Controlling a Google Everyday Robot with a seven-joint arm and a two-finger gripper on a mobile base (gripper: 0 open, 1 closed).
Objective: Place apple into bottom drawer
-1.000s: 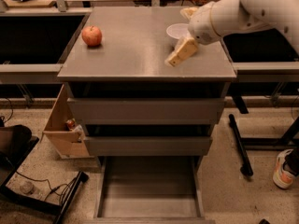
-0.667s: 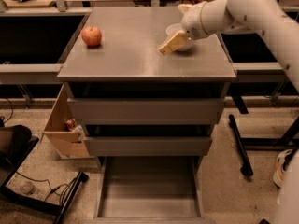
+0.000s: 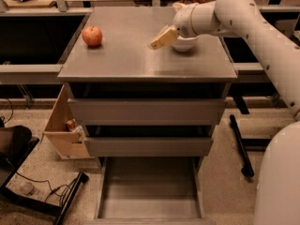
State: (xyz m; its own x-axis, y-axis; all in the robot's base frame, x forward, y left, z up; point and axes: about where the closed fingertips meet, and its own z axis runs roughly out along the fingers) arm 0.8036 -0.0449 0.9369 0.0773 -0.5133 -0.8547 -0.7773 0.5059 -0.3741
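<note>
The red apple [image 3: 92, 35] sits on the grey cabinet top [image 3: 126, 60], at the far left. My gripper [image 3: 161, 38] hangs over the middle right of the top, to the right of the apple and well apart from it. It holds nothing that I can see. Its white arm comes in from the right. The bottom drawer [image 3: 149, 191] is pulled out at floor level and its grey floor is bare. The two drawers above it are shut.
A white bowl [image 3: 184, 43] stands on the top just behind and right of the gripper. A wooden box [image 3: 63, 130] stands left of the cabinet. Cables and a dark case [image 3: 14, 146] lie on the floor at lower left. Dark bins flank the cabinet.
The gripper has moved left and toward the back across the cabinet top, closer to the apple. The apple and the drawers have not moved.
</note>
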